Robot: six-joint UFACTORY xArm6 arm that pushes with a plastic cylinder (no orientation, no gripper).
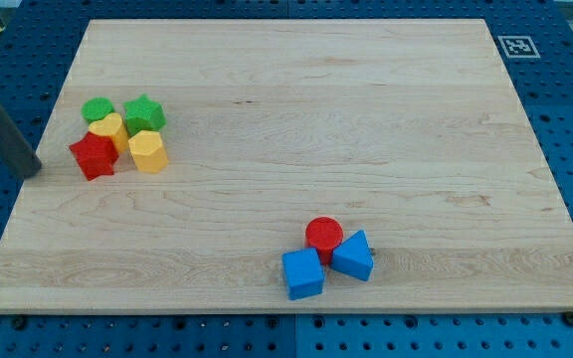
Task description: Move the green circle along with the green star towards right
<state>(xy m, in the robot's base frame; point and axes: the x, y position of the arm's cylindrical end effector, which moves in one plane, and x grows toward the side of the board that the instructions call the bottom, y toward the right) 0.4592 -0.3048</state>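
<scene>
Two greens at board's upper left, green circle (96,109) partly hidden behind yellow block (108,129), green star (144,113) beside it; rod slants in from view's left, upper part cut off; my tip (36,169) bare, left of red star (94,156), apart.

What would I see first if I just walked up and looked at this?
A bright huddle at the board's left: green circle, green star, two yellow blocks and a red star. Near the view's bottom sit a red circle and two blue blocks. My tip waits left of the red star.
</scene>
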